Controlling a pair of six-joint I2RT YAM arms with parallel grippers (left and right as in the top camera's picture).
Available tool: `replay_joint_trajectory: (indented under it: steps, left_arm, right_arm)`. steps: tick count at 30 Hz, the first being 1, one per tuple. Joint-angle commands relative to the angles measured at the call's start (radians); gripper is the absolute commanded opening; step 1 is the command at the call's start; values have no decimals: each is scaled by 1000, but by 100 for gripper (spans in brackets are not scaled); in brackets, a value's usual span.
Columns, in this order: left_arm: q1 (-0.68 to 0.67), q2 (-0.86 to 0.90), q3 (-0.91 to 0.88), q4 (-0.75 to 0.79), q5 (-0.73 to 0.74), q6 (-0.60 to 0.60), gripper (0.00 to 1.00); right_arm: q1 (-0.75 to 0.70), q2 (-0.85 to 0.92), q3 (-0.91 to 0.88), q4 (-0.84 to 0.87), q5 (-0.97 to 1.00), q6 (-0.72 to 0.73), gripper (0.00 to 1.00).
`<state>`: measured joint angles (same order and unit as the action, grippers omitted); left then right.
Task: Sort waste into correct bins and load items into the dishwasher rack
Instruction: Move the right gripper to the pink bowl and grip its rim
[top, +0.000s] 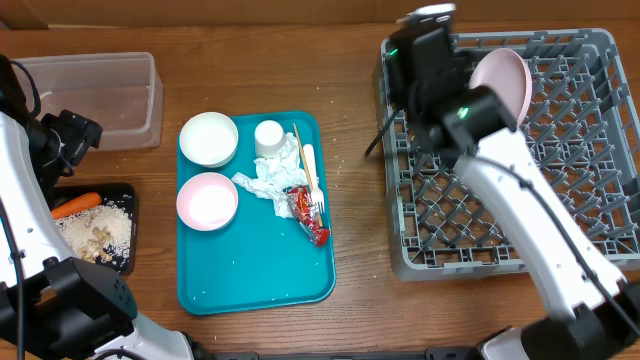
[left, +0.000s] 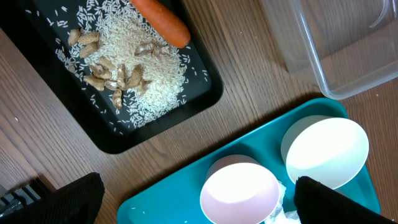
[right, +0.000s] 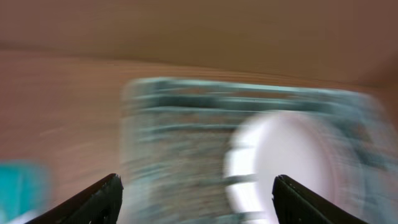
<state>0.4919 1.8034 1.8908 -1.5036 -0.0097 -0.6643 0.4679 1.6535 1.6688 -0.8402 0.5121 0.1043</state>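
Note:
The pale pink plate (top: 505, 80) stands on edge among the pegs at the back left of the grey dishwasher rack (top: 560, 170). My right gripper (top: 430, 55) hovers just left of it, open and empty; its view is blurred, with the plate (right: 292, 162) beyond the gripper (right: 199, 199). On the teal tray lie a white bowl (top: 208, 138), a pink bowl (top: 207, 200), a cup (top: 269, 137), a napkin (top: 270, 180), a red wrapper (top: 305, 212), a fork (top: 312, 180) and a stick (top: 300, 150). My left gripper (left: 199, 202) is open to the left of the pink bowl (left: 239, 190).
The black tray (top: 128, 195) at the left holds a carrot (top: 76, 204) and rice with peanuts (top: 98, 232). Behind it stands the clear tub (top: 100, 95). The teal tray (top: 260, 270) fills the middle. A bare strip of wooden table separates it from the rack.

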Motion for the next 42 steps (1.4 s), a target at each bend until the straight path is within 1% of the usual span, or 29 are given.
replay_joint_trajectory:
  steps: [1,3,4,8,11,13,17,20,21,26,30,34,35,37,42]
  left_arm:
    - [5,9,-5,-2,7,-13,100]
    - [5,9,-5,-2,7,-13,100]
    - [5,9,-5,-2,7,-13,100]
    - [5,9,-5,-2,7,-13,100]
    - [5,9,-5,-2,7,-13,100]
    - [5,9,-5,-2,7,-13,100]
    - [5,9,-5,-2,7,-13,100]
    - [5,9,-5,-2,7,-13,100]
    - [5,9,-5,-2,7,-13,100]
    - [5,9,-5,-2,7,-13,100]
    - [5,9,-5,-2,7,-13,100]
    - [5,9,-5,-2,7,-13,100]
    - [5,9,-5,-2,7,-13,100]
    - [5,9,-5,-2,7,-13,100]
    - [5,9,-5,-2,7,-13,100]
  right_arm:
    - [102,-17,21,-42,-570,3,86]
    - [143,1,2,-39,-748,3,98]
    - [161,11,-8,-35,-787,4,100]
    - [217,69,-25,-46,-795,3,100]
    - [224,105,-25,-60,-795,8,100]
    - [224,126,-25,-64,-799,69,100]
    - [224,137,-25,-69,-916,79,100]
    - [225,137,-25,-35,-1007,84,100]
    - [227,139,-25,-23,-1004,103,100]
    - [254,179,-25,47,-887,359,100]
    - [302,236,-25,89,-887,373,100]
    - [372,316,-25,157,-887,432,100]
    - [393,342,-25,175,-869,468,100]
    - [411,368,-25,184,-830,531,97]
    - [433,417,-25,212,-826,578,90]
